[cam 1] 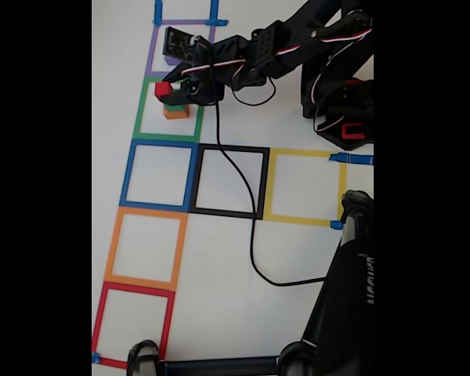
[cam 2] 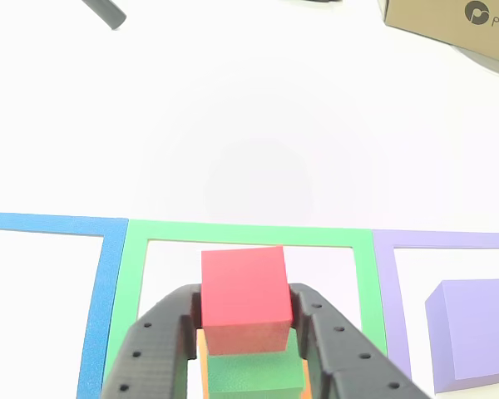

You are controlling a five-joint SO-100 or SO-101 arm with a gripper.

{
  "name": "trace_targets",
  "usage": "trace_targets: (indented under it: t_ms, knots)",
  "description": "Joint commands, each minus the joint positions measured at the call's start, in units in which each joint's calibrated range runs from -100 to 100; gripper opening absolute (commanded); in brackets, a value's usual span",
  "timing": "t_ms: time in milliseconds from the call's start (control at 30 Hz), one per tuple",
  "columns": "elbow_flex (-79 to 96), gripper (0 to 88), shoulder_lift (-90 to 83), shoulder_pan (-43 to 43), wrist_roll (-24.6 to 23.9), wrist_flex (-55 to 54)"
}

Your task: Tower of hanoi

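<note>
Fingers (cam 2: 312, 332) clamped on red cube (cam 2: 244, 295), above green cube (cam 2: 254, 374) and orange cube (cam 1: 175, 113), purple cube (cam 2: 474, 332) in neighbouring purple tape square (cam 2: 382, 283)

green tape square outline (cam 2: 249, 236) lying around the fingers | brown cardboard box (cam 2: 449, 25) sitting far beyond them, upper right | black cable (cam 1: 253, 235) trailing over the white table (cam 1: 219, 258)

Red cube (cam 2: 244, 298) held above green cube (cam 2: 255, 371) over orange cube (cam 1: 175, 112); purple cube (cam 2: 474, 331) alone, well apart to the right

Matt red cube (cam 2: 244, 298), textured black tool (cam 2: 246, 326)
</note>
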Motion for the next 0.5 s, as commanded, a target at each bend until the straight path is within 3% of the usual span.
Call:
trace_targets:
  t_ms: [0,467]
  knots:
    - [1.0,1.3,-3.6,-0.1,0.4,-1.3]
    - [3.2,1.3,-2.4,1.2,0.4,-4.4]
